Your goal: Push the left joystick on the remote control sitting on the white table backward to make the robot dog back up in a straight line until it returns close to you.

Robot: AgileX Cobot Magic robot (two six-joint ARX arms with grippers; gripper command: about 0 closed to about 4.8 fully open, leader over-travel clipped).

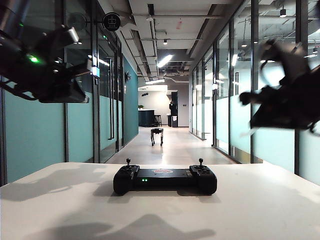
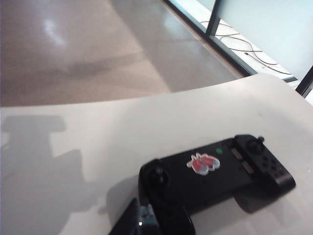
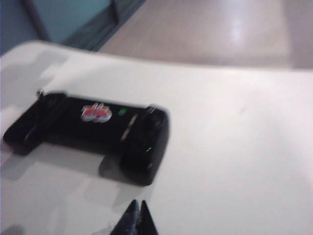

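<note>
Left joystick (image 1: 128, 162) at remote control's (image 1: 165, 179) left end, below left gripper (image 2: 139, 223), jaws seemingly narrow; right gripper (image 3: 136, 220) shut, farther off.

right hand (image 3: 136, 215): fingertips together, above white table (image 3: 234, 147) | remote control (image 3: 93, 129): near

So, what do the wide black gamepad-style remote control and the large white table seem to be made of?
Wide black gamepad-style remote control: probably moulded plastic, matte with slight sheen, rounded grips. Large white table: smooth matte top, soft shadows, no glare; laminate or painted board, cannot tell which.
</note>
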